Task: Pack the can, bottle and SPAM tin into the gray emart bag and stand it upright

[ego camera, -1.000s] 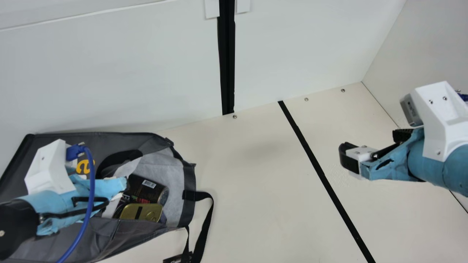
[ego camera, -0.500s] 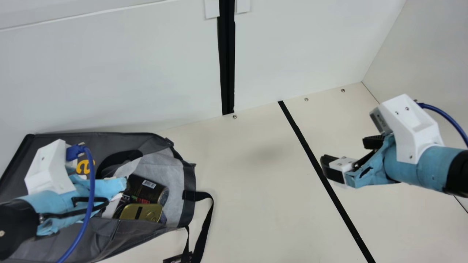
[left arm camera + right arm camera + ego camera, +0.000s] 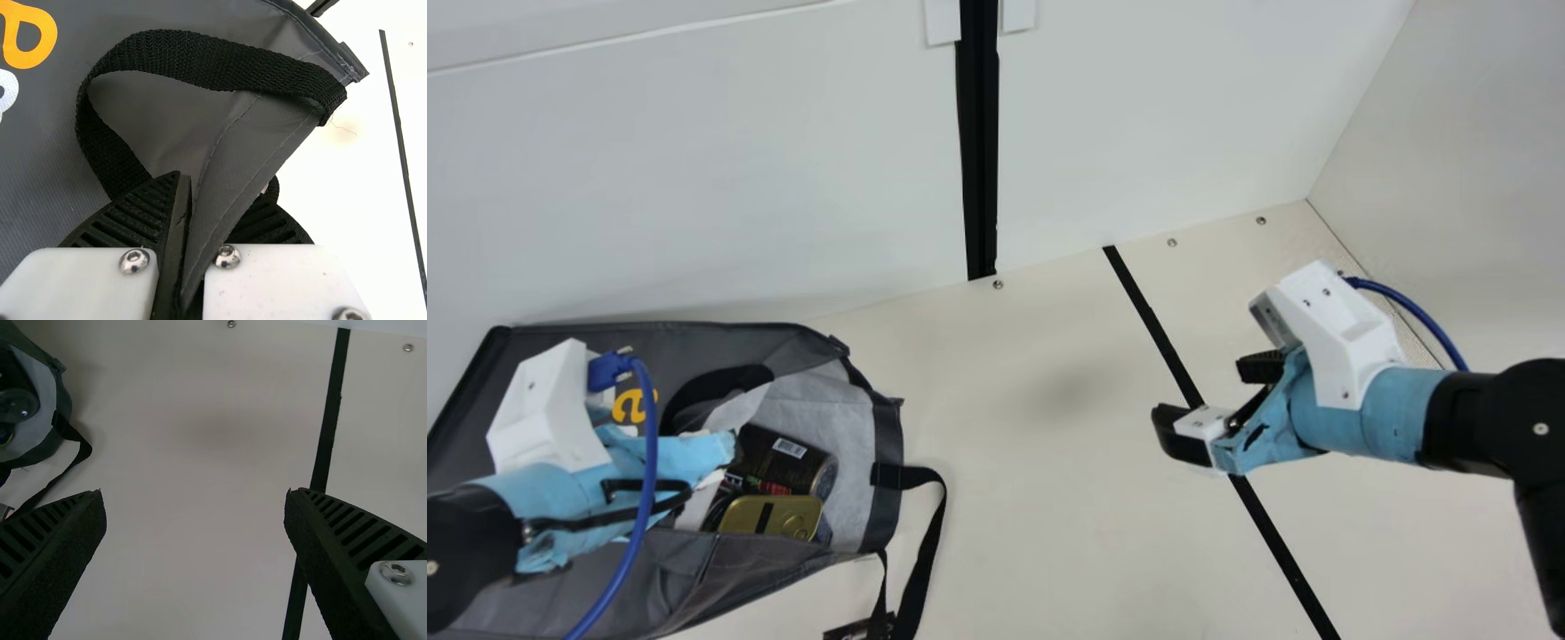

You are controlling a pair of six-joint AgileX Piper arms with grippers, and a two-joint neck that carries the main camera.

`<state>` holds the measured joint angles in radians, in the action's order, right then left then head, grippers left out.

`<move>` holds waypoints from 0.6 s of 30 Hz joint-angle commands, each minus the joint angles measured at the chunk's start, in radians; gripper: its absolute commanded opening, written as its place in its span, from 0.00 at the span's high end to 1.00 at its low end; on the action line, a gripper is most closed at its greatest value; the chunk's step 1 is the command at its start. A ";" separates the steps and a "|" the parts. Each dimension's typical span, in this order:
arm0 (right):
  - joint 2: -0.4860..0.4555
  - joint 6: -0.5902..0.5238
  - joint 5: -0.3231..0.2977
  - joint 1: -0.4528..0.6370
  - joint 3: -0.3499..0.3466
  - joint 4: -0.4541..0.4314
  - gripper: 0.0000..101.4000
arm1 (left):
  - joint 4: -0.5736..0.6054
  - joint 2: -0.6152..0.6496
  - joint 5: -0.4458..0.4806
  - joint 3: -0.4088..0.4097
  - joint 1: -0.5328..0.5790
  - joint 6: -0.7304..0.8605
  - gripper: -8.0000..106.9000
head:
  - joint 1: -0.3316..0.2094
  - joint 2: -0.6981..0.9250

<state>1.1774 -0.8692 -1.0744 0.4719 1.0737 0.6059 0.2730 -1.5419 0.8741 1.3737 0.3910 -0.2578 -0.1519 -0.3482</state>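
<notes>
- A blue cable [image 3: 647, 462] loops past the left arm, which lies across part of the bag and hides some of it from where I stand.
- Below the bag's mouth, a black strap [image 3: 929, 533] trails onto the cream worktop [image 3: 1049, 551], with a dark tag [image 3: 849, 630] by it.
- Farther right, a black strip [image 3: 1152, 320] crosses the worktop at a slant. White panels [image 3: 694, 178] rise behind.
- The left hand [image 3: 716, 447] is clamped on the bag's gray fabric, a fold of it caught between its 2 ribbed fingers. The black handle [image 3: 213, 61] loops just beside them.
- The right hand [image 3: 1202, 392] is over the black strip, its 2 fingers wide apart with nothing between them.
- The gray emart bag [image 3: 720, 342] lies on its side at the left, its mouth gaping toward the middle, pale lining [image 3: 827, 400] bared.
- Inside that mouth, the dark can [image 3: 809, 469] lies tipped over, barcode up. Just beside it, nearer me, is the gold SPAM tin [image 3: 787, 508]. I can't tell whether the dark shapes next to them include the bottle.
</notes>
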 commanded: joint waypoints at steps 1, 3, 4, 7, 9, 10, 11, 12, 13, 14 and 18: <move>0.010 -0.011 0.011 -0.014 -0.015 0.015 0.06 | 0.000 0.000 0.000 0.000 0.000 0.000 1.00 | -0.023 -0.001; 0.020 -0.025 0.025 -0.028 -0.030 0.031 0.06 | 0.000 0.000 0.000 0.000 0.000 0.000 1.00 | -0.023 -0.001; 0.026 -0.032 0.031 -0.036 -0.036 0.039 0.06 | 0.000 0.000 0.000 0.000 0.000 0.000 1.00 | -0.023 -0.001; 0.046 -0.058 0.051 -0.055 -0.056 0.067 0.06 | 0.000 0.000 0.000 0.000 0.000 0.000 1.00 | -0.023 -0.001; 0.060 -0.077 0.063 -0.068 -0.067 0.088 0.06 | 0.000 0.000 0.000 0.000 0.000 0.000 1.00 | -0.023 -0.001; 0.067 -0.086 0.068 -0.074 -0.071 0.098 0.06 | 0.000 0.000 0.000 0.000 0.000 0.000 1.00 | -0.023 -0.001; 0.075 -0.096 0.073 -0.079 -0.076 0.108 0.06 | 0.000 0.000 0.000 0.000 0.000 0.000 1.00 | -0.023 -0.001; 0.083 -0.107 0.078 -0.085 -0.081 0.118 0.06 | 0.000 0.000 0.000 0.000 0.000 0.000 1.00 | -0.023 -0.001; 0.091 -0.116 0.083 -0.092 -0.085 0.128 0.06 | 0.000 0.000 0.000 0.000 0.000 0.000 1.00 | -0.023 -0.001; 0.099 -0.127 0.087 -0.098 -0.089 0.138 0.06 | 0.000 0.000 0.000 0.000 0.000 0.000 1.00 | -0.023 -0.001; 0.132 -0.171 0.103 -0.124 -0.103 0.180 0.06 | 0.000 0.000 0.000 0.000 0.000 0.000 1.00 | -0.023 -0.001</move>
<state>1.3007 -1.0254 -0.9703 0.3540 0.9724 0.7719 0.2730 -1.5419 0.8741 1.3737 0.3910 -0.2578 -0.1519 -0.3482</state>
